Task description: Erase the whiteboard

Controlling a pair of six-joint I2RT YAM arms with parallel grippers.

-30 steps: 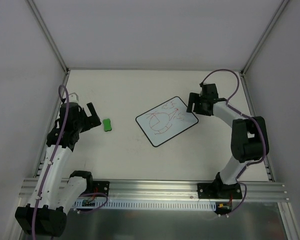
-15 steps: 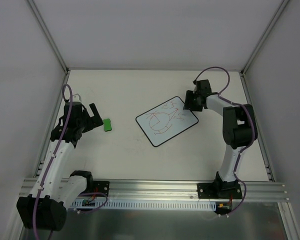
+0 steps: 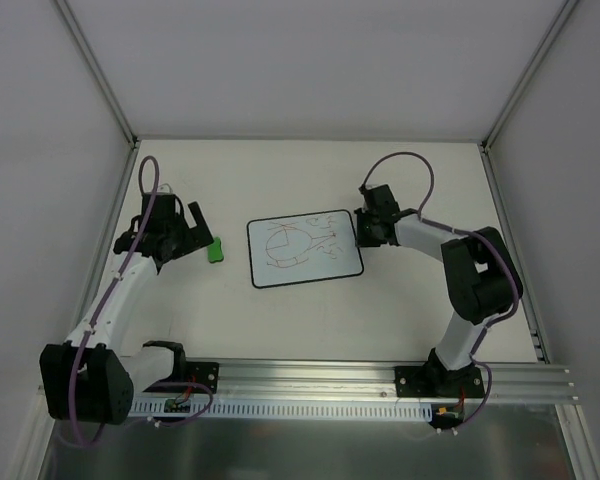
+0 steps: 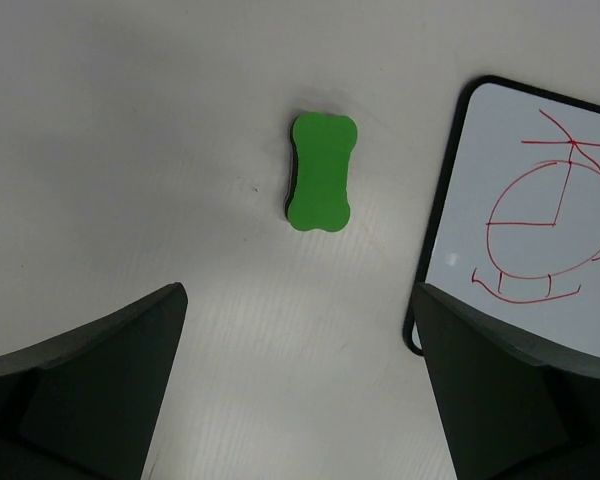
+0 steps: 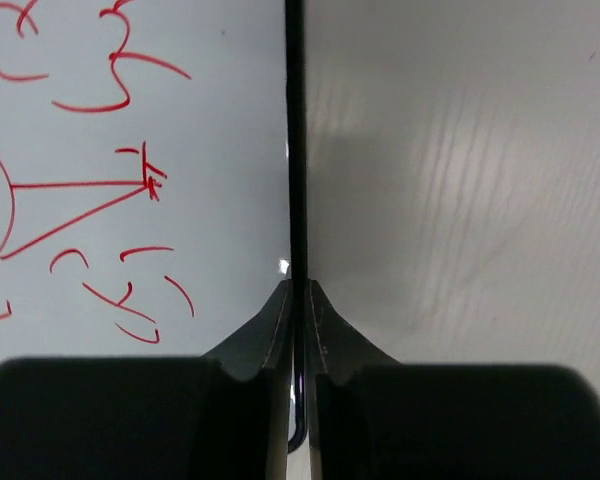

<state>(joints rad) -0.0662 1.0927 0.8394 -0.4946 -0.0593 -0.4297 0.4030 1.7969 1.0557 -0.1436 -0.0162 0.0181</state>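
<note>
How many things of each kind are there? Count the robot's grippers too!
whiteboard: 1
green eraser: 1
grippers: 2 (left gripper, right gripper)
Total: 4

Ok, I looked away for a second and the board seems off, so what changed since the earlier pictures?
The right gripper closed on the whiteboard at its right rim and dragged it leftward, turning it from slanted to square. The left gripper, wide open, edged closer to the green eraser. The eraser has not moved, and the red scribbles remain unerased.
</note>
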